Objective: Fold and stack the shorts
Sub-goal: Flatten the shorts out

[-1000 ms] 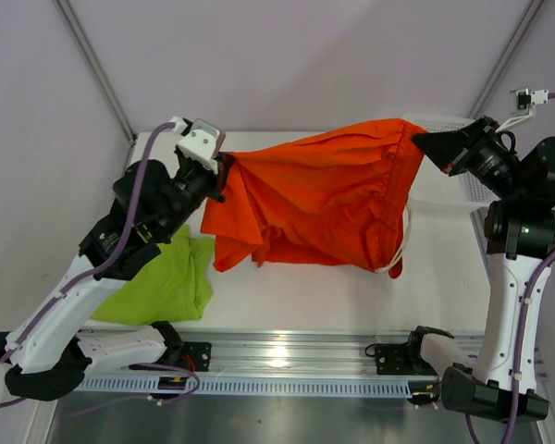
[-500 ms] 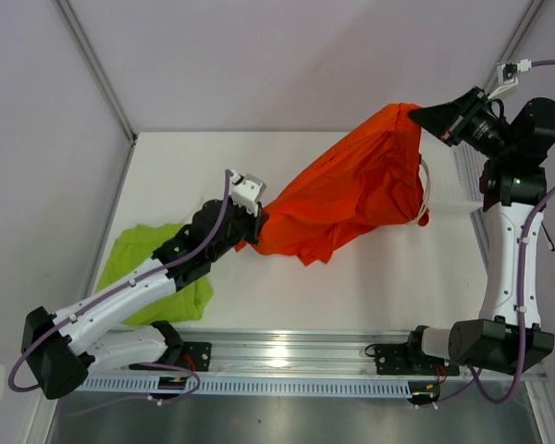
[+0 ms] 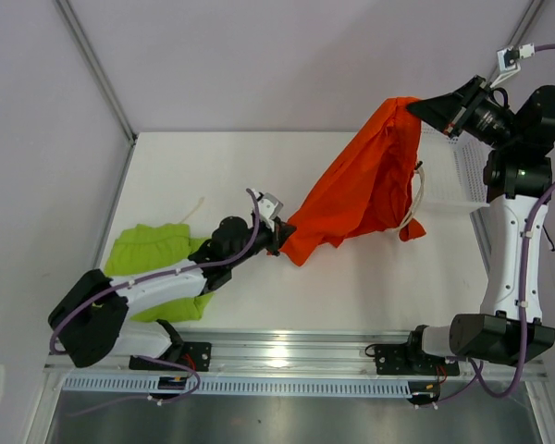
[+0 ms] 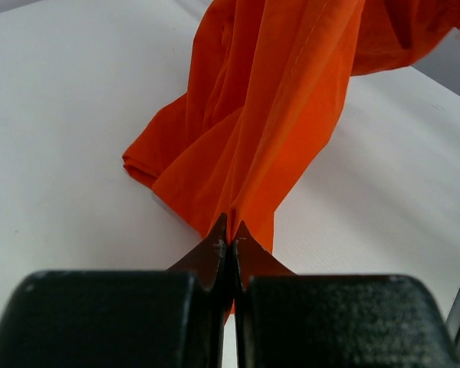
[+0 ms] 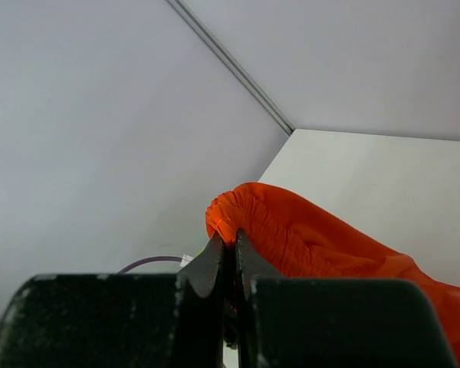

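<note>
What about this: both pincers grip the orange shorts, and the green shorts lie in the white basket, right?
Not quite. The left pincer and right pincer grip the orange shorts, but the green shorts lie on the table, not in the basket; the top external view shows it.

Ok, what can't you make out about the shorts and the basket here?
- The green shorts: top view, the left arm lies across them, hiding part; absent from both wrist views.
- The basket: top view, mostly behind the orange shorts and right arm; contents hidden.
- The orange shorts: left wrist view cuts them off at the top edge; right wrist view shows the waistband at the right gripper and cloth running off the lower right edge.
</note>
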